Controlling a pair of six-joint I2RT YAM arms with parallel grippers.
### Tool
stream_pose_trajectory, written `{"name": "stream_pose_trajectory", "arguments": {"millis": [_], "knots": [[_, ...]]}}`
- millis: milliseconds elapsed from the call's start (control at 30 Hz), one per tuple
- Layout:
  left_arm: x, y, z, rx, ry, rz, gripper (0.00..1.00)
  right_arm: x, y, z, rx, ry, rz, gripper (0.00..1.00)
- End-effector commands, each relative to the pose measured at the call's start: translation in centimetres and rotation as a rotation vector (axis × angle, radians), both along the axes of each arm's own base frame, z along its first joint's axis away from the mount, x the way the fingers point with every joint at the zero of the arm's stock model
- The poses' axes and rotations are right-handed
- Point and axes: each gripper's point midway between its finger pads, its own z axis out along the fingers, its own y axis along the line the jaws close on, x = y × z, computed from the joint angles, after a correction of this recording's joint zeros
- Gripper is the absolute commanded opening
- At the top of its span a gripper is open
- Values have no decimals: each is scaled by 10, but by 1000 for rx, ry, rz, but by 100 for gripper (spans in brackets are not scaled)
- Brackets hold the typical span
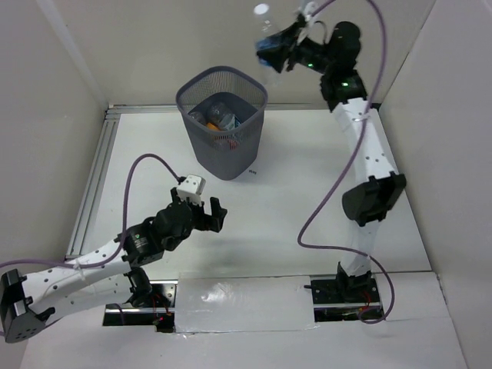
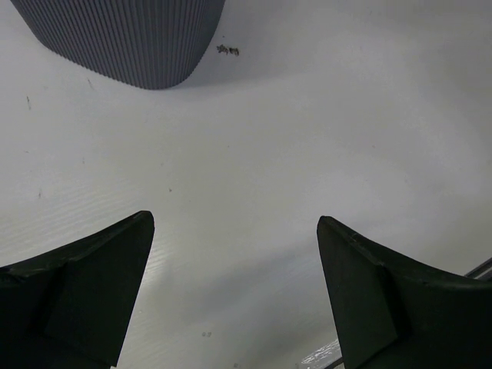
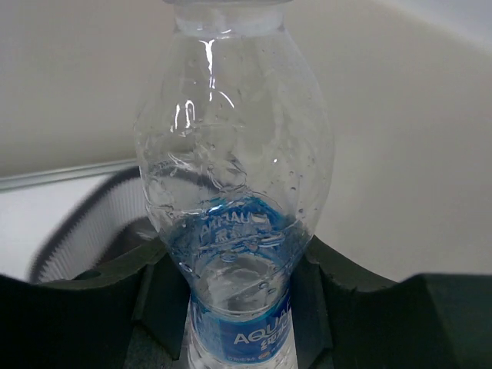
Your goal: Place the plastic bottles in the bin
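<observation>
My right gripper (image 1: pixel 270 52) is shut on a clear bottle with a blue label (image 1: pixel 266 38), held high in the air just right of and above the bin's rim. In the right wrist view the bottle (image 3: pixel 238 231) fills the frame between my fingers (image 3: pixel 108 307), its cap end pointing up. The dark grey mesh bin (image 1: pixel 223 123) stands at the back middle of the table and holds other bottles (image 1: pixel 219 117), one with orange showing. My left gripper (image 1: pixel 206 211) is open and empty, low over the table in front of the bin (image 2: pixel 131 38).
White walls close in the table on the left, back and right. A metal rail (image 1: pixel 92 184) runs along the left edge. A small dark mark (image 1: pixel 250 174) lies by the bin's base. The right arm's purple cable (image 1: pixel 338 177) hangs over the table.
</observation>
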Motion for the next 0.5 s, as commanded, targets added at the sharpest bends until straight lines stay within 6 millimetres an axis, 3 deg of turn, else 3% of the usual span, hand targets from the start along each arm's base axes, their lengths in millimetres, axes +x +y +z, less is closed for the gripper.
{"name": "stream_pose_trajectory", "arguments": {"millis": [0,67,133,167,200,233,267,300,367,467], "knots": [[-2,5,23,-96,-42,16,100,-22,66,-8,25,54,227,33],[-5,8,24,-108,-41,19,100,-20,94,-22,14,74,272,34],[-6,10,30,-129,-55,18,100,-14,106,-38,17,121,276,40],[-7,11,24,-114,-45,19,100,-10,114,-51,11,154,277,44],[-7,11,24,-114,-45,19,100,-7,113,-54,10,176,262,51],[-7,12,24,-106,-49,16,100,-2,114,-63,7,202,247,78],[-8,10,29,-117,-51,6,100,1,113,-66,3,209,229,92],[-7,10,29,-106,-57,2,100,7,109,-68,3,226,185,100],[-7,7,30,-101,-58,-11,100,6,100,-50,23,212,120,100],[-7,2,37,-108,-75,-37,100,28,52,-22,89,209,-100,100]]}}
